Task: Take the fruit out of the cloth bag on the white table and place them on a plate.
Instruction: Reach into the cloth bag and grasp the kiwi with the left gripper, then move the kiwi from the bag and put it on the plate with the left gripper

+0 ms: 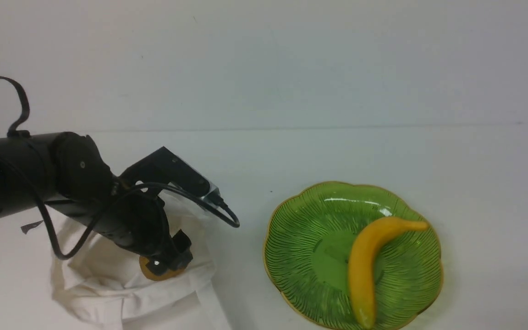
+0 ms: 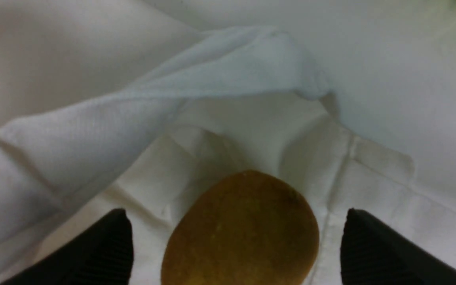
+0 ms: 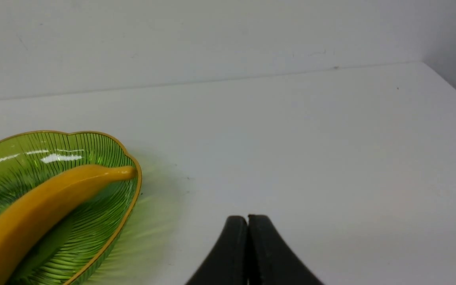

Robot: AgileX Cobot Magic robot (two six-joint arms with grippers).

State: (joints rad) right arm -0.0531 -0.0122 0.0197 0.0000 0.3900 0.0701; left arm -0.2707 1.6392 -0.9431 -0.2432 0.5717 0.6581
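Observation:
The brown fruit [image 1: 156, 274] lies on the off-white cloth bag [image 1: 94, 275] at the front left of the white table [image 1: 383, 151]. My left gripper [image 1: 168, 262] is right over it. In the left wrist view the fruit [image 2: 244, 229] sits between the two black fingers of the left gripper [image 2: 236, 213], which is open with a small gap on each side; folds of the bag [image 2: 93, 130] lie behind. The green plate [image 1: 305, 238] holds a yellow banana [image 1: 369, 266]. My right gripper [image 3: 247, 217] is shut and empty above bare table beside the plate [image 3: 133, 166]; it is out of the front view.
The left arm and its cables [image 1: 62, 183] reach in from the left over the bag. A wall [image 1: 264, 59] closes the table's far side. The banana [image 3: 46, 202] lies across the plate. The table's right edge [image 3: 449, 83] shows in the right wrist view.

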